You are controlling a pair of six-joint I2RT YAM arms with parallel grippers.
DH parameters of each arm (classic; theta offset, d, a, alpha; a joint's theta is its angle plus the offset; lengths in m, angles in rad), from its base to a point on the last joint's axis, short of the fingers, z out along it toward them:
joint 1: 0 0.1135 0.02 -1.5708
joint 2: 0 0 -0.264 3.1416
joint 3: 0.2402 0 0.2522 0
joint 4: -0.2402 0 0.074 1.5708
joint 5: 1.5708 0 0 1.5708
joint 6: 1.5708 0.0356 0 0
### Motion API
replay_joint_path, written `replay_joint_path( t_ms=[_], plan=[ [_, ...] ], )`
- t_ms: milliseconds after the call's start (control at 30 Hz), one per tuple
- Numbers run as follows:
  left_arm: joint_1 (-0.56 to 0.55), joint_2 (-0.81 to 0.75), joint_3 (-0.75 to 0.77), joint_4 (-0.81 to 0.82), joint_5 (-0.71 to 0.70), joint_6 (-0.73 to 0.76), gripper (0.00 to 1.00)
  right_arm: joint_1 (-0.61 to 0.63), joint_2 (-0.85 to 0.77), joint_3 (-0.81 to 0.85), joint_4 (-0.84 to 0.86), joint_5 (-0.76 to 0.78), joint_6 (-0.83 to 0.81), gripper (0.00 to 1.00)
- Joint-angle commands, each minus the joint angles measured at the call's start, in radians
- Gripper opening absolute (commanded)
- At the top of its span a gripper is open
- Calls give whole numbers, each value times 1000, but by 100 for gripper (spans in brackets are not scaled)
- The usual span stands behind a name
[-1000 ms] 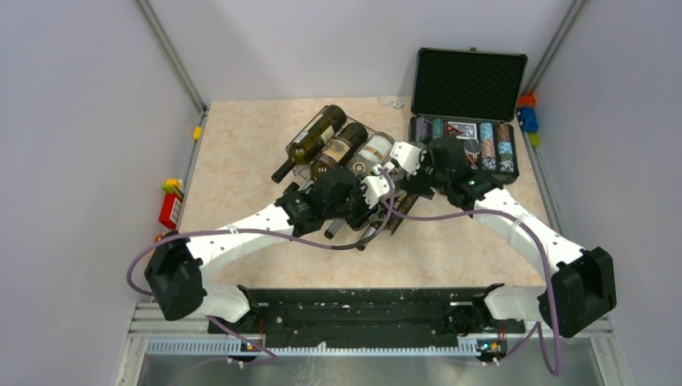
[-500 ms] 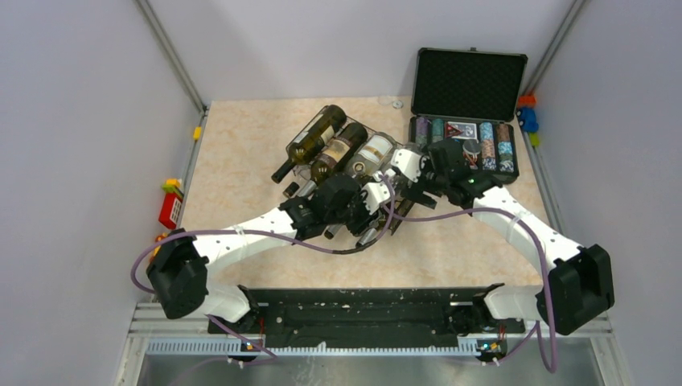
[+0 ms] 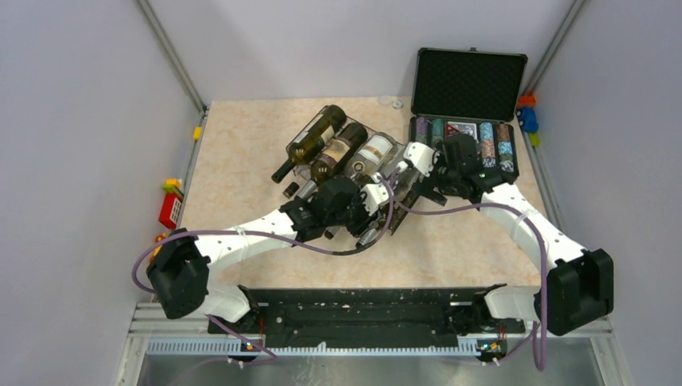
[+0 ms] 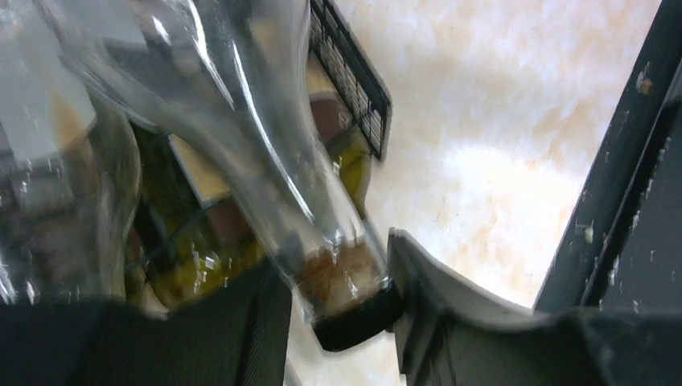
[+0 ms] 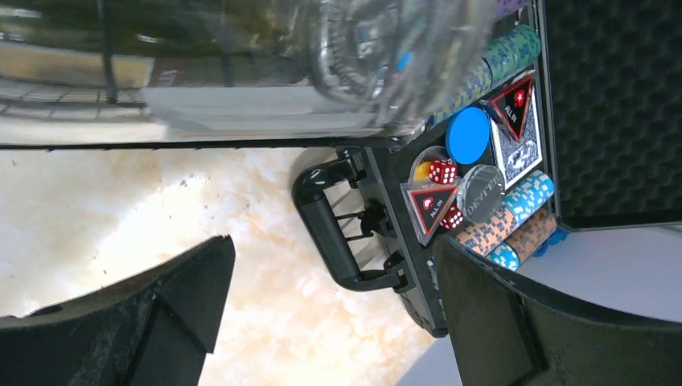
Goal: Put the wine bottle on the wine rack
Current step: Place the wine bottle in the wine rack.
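Wine bottle, clear glass, lying along the wine rack's right edge beside three racked bottles, neck clamped in the left hand, right hand spread wide and empty near its base.

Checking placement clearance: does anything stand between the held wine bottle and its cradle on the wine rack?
Nothing visible does. The left gripper grips the wine bottle by its neck at the wine rack; other bottles lie alongside, not across it.
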Motion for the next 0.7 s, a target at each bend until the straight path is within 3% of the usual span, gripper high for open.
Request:
replay_joint_path(
  t_ms=[0, 133, 333, 567, 667],
  plan=[
    [-45, 7, -26, -14, 157, 41, 23, -63, -11, 113, 57, -57, 61, 96],
    [-45, 4, -29, -18, 158, 50, 35, -99, 0, 147, 35, -93, 85, 96],
    [-45, -13, -24, -30, 144, 71, 44, -118, 18, 175, 12, -111, 122, 96],
    [-45, -39, 14, -84, 123, 98, 69, -129, 21, 186, 4, -133, 181, 96],
    [-45, -48, 36, -117, 119, 107, 76, -128, 20, 193, 2, -146, 215, 97]
  ],
)
